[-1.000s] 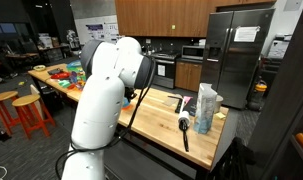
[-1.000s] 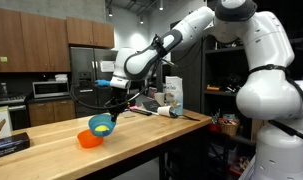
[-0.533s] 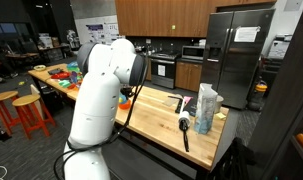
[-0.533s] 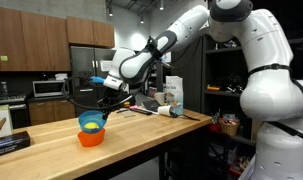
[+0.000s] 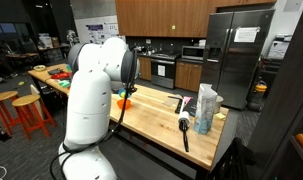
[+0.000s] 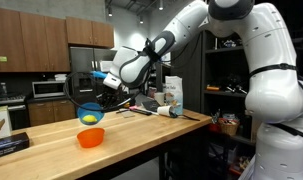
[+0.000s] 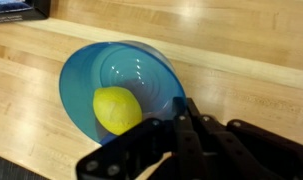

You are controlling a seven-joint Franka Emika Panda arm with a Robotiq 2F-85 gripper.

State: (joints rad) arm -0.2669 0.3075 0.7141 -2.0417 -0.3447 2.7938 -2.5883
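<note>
End effector is clamped on the rim of the blue bowl containing a yellow lemon. The bowl hangs above the orange bowl on the table.

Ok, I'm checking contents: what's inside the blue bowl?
One yellow lemon-like fruit lies in the blue bowl, which the gripper grips by its rim. The gripper hides part of the bowl's near edge.

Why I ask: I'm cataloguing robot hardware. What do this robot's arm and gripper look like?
The arm is built of glossy white, rounded shells with dark bands at the joints. A thin black cable hangs along it. The gripper is matte black, with angular, linked fingers. No lettering or markings can be read on either.
</note>
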